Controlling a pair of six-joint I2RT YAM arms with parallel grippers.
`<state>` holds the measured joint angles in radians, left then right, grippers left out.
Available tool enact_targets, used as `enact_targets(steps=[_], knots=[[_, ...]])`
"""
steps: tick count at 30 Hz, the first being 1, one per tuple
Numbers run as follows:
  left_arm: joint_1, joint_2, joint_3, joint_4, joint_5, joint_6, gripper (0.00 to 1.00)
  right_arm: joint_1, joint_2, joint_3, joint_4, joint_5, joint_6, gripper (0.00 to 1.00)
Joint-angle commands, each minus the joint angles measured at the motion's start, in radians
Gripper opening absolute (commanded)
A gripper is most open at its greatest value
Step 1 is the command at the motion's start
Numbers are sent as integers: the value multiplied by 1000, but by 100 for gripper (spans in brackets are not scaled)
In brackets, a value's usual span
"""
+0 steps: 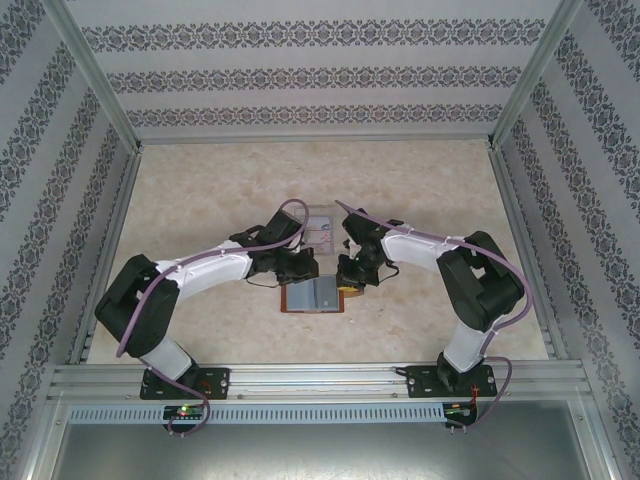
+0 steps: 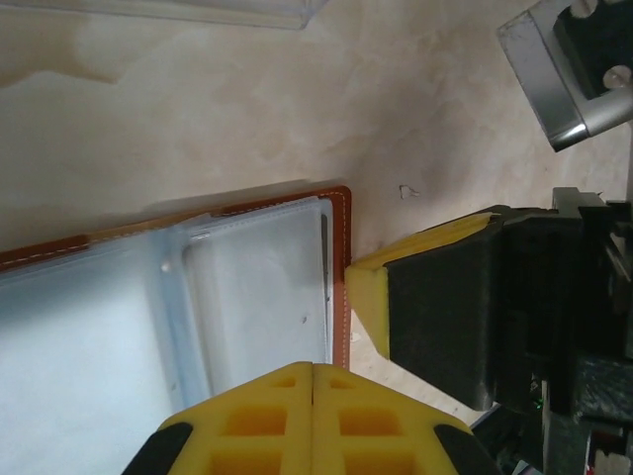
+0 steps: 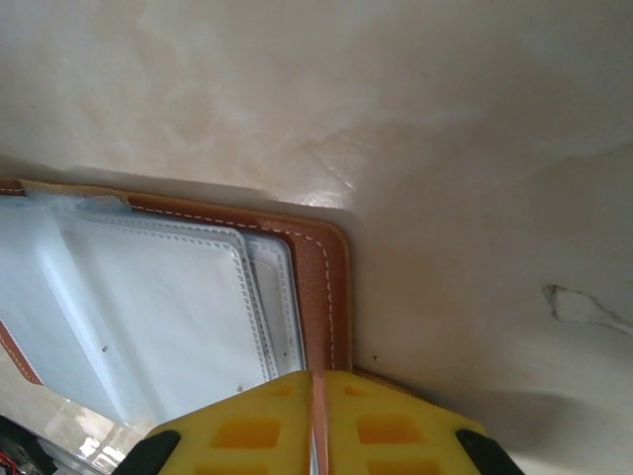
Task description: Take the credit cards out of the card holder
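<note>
Plainly open card holder (image 1: 313,296) beside left claw (image 2: 313,368) pressed together, its brown edge between right claw's closing fingers.

The card holder (image 1: 313,296) is brown leather with pale stitching, its inner pockets a milky grey-blue, and the surface (image 1: 200,190) is cream, faintly marbled. The left gripper (image 2: 314,376) and right gripper (image 3: 318,381) are bright yellow over black — the walls (image 1: 320,75) carry white and dark floral bands.

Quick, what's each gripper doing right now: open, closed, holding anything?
Left gripper: closed, nothing visible between its fingers.
Right gripper: closing on the brown edge of the card holder.
</note>
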<state>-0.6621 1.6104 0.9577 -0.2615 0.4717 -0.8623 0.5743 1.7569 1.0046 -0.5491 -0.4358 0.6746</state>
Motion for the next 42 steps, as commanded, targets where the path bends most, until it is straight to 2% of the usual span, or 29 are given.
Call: enact_targets(steps=[1,7,16,24,28,36,42], knots=[[-18,32,-7,59,25,-38,3,15,8,-22,15,-14,0,13],[-24,76,17,33,30,-40,0,15,0,-30,30,-15,6,5],[-43,134,42,70,97,-56,0,16,33,-51,49,-11,14,5],[-65,189,84,49,136,-52,15,16,32,-57,49,-11,13,5],[-73,217,124,-40,110,-26,21,16,33,-55,48,-9,13,5],[-85,246,212,-271,-3,42,25,16,33,-54,46,-10,13,6],[-90,255,227,-331,-39,58,26,16,33,-53,45,-6,11,7]])
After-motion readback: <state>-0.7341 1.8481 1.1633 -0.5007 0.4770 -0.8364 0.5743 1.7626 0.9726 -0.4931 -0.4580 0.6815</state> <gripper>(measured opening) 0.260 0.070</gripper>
